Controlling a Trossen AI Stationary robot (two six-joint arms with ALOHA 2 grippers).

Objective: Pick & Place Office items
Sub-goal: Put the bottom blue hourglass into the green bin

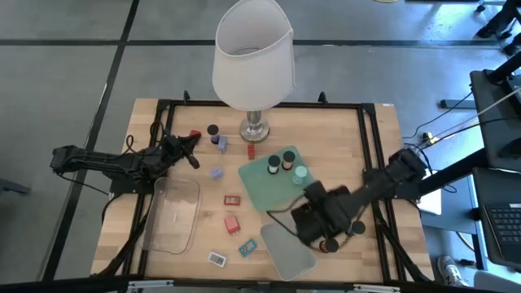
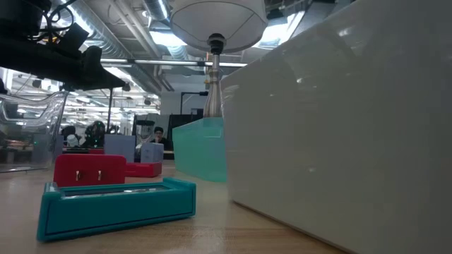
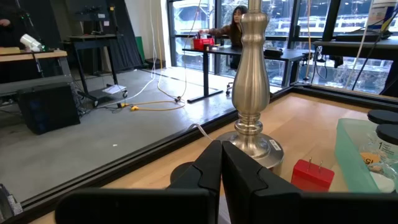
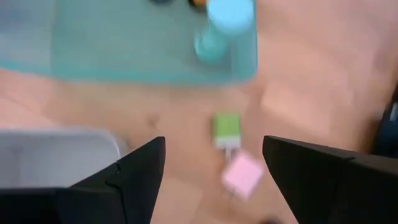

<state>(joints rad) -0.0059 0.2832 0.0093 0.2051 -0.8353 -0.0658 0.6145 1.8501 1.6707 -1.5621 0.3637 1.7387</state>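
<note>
Small office items lie scattered on the wooden table: a dark cylinder [image 1: 212,129], a red block [image 1: 251,150], a lavender block [image 1: 216,172], a flat red rectangle [image 1: 233,199], and a teal one [image 1: 249,248]. My right gripper [image 1: 313,216] hovers open near the mint tray [image 1: 259,189]. In its wrist view, my right gripper [image 4: 214,168] has a green block [image 4: 226,127] and a pink block [image 4: 242,174] lying on the table below the gap between its fingers. My left gripper [image 1: 193,142] is shut near the table's far left, touching nothing. It points at the lamp base [image 3: 252,134].
The white-shaded lamp [image 1: 254,57] stands at the far middle. Two dark-capped cylinders [image 1: 288,159] stand on the mint tray. A clear bin [image 1: 172,213] lies at the left. A pale tray [image 1: 286,248] lies at the near edge. A red plug block [image 3: 313,174] sits by the lamp base.
</note>
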